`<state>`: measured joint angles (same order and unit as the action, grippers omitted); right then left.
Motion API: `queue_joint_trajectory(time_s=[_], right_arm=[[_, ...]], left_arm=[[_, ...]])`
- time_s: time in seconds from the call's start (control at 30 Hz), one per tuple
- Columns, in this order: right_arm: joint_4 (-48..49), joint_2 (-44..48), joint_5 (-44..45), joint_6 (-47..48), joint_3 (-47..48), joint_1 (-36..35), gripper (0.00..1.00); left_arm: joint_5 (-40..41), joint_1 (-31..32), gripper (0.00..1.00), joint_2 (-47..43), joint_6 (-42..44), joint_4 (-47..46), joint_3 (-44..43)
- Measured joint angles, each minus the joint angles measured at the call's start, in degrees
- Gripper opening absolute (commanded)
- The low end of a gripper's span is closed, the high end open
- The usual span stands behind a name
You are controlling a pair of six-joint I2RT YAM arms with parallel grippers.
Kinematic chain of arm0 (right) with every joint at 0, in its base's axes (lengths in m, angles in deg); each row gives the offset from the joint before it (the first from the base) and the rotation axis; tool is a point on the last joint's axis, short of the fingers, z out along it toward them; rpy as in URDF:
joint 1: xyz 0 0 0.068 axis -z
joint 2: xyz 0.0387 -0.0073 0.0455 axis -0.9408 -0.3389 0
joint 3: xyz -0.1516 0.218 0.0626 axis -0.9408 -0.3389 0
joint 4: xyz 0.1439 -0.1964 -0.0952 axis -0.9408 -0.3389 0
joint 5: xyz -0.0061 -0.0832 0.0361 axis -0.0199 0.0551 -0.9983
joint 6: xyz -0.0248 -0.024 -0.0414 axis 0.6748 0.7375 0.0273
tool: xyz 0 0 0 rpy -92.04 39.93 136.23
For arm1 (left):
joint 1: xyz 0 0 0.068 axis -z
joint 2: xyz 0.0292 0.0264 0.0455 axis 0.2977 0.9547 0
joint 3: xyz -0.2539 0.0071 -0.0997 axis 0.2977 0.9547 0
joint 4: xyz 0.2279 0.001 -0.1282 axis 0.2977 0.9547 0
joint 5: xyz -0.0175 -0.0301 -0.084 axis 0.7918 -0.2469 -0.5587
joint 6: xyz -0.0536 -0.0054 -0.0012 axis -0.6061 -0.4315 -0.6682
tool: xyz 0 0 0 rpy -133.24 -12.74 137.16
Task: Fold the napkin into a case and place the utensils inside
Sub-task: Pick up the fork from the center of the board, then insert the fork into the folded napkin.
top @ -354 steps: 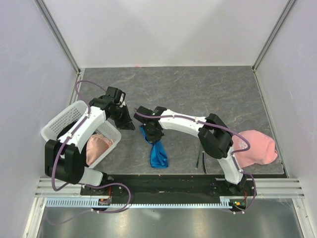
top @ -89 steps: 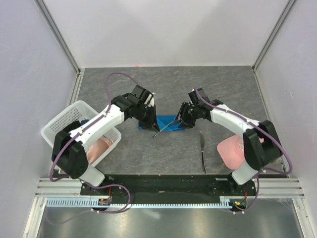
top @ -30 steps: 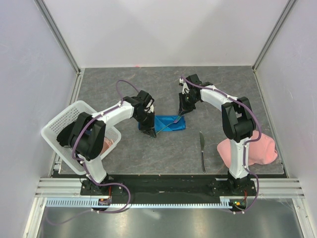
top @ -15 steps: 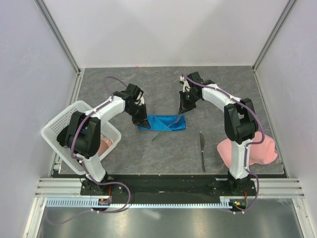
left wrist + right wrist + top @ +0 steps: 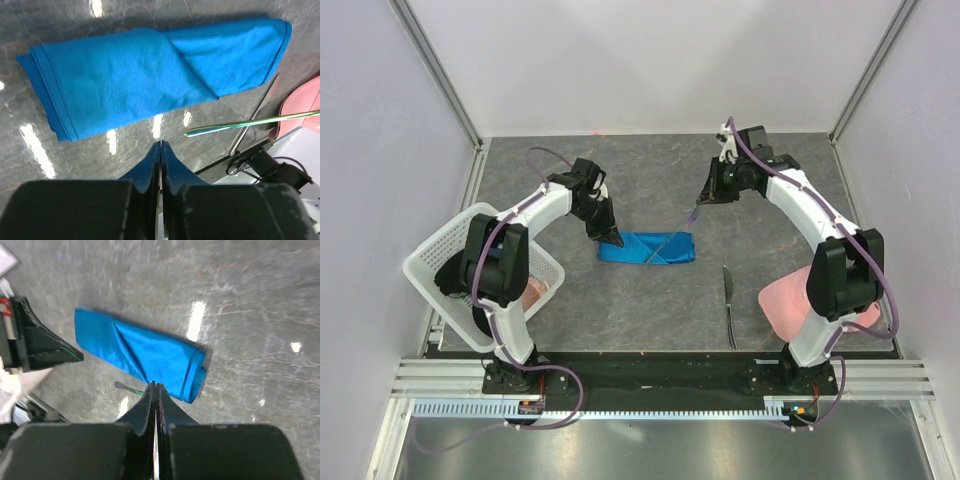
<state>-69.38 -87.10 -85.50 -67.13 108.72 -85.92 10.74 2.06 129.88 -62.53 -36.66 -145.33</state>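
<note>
Basket (image 5: 450,240): white, perforated, at the left edge of the bench (image 5: 770,160), pale pink fabric (image 5: 534,292) inside.
Left end effector (image 5: 616,240): closed on nothing, tips at the left end of the case; contact not clear.
Case (image 5: 647,248): bright blue folded strip, flat mid-bench, diagonal flap on top.
Fork (image 5: 250,123): held off the bench, slanting over the case.
Right end effector (image 5: 155,386): clamped on one end of the fork, up and right of the case.
Knife (image 5: 728,305): flat on the bench, near-right of the case, apart from it.
Pink cloth (image 5: 782,302): bunched by the right arm's base, just right of the knife.
</note>
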Motion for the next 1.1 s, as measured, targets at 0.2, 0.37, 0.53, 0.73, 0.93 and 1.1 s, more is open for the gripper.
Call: queue_joint_trajectory(time_s=[0.2, 0.37, 0.53, 0.73, 0.93, 1.1], right_arm=[[4.0, 1.0, -0.6, -3.3, -3.6, 4.0, 0.00], [8.3, 3.7, 0.2, -5.3, -8.2, 5.0, 0.00], [14.1, 4.3, 0.4, -6.3, -9.1, 5.4, 0.00], [17.7, 4.3, 0.5, -6.7, -10.1, 6.2, 0.00], [20.3, 4.0, 0.3, -6.8, -10.8, 6.4, 0.00], [22.3, 3.3, -0.3, -6.8, -12.8, 6.4, 0.00]], left_arm=[[0.0, -0.6, 0.06, 2.4, -0.6, -0.1, -2.6], [0.0, -1.0, 0.06, 2.4, -0.8, -0.1, -3.4], [0.0, -1.9, 0.05, 3.8, -0.9, 0.0, -3.4], [1.1, -3.8, 0.04, 6.2, -1.3, 0.3, -3.4], [2.9, -4.5, 0.04, 6.5, -1.3, 1.2, -3.5], [3.3, -4.5, 0.04, 6.6, -1.4, 1.5, -3.6]])
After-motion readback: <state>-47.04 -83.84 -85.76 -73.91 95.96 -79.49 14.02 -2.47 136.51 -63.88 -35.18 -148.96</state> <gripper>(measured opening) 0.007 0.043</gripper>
